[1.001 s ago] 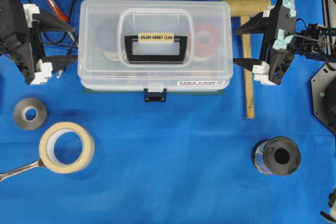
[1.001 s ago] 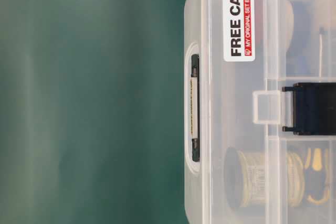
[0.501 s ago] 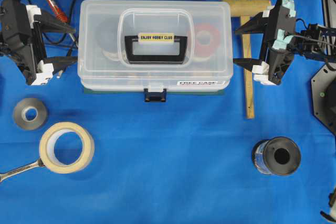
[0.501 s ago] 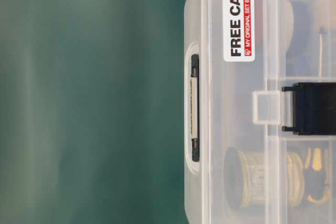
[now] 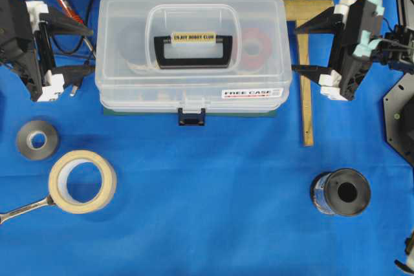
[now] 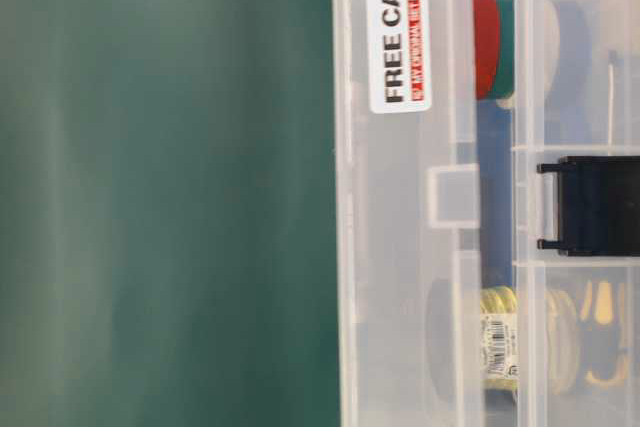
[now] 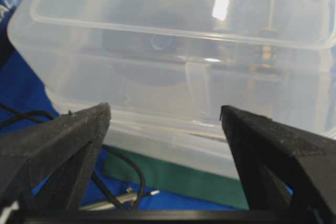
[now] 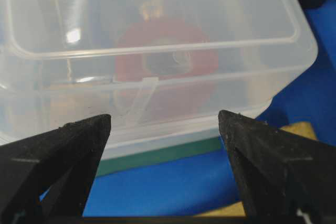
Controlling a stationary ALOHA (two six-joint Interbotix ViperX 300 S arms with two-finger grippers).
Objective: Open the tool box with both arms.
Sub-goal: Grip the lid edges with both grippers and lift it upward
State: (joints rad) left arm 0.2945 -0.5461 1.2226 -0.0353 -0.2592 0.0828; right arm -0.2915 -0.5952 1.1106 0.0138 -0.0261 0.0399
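Left claw [image 5: 84, 52] and right claw [image 5: 296, 48], both spread, flank the tool box [image 5: 191, 53] at nine and three o'clock to raise its lid

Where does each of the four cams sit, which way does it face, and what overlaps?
Overhead: above the table, looking straight down at the tool box; left gripper and right gripper flank it, both open.
Table-level: low at the box's front, image turned sideways; sticker and latch show, no robot parts.
Left wrist: faces the box's left end between its own fingers.
Right wrist: faces the right end between its fingers.
Shared: both wrist views show the lid over the box's clear lower part, with the green board beneath.
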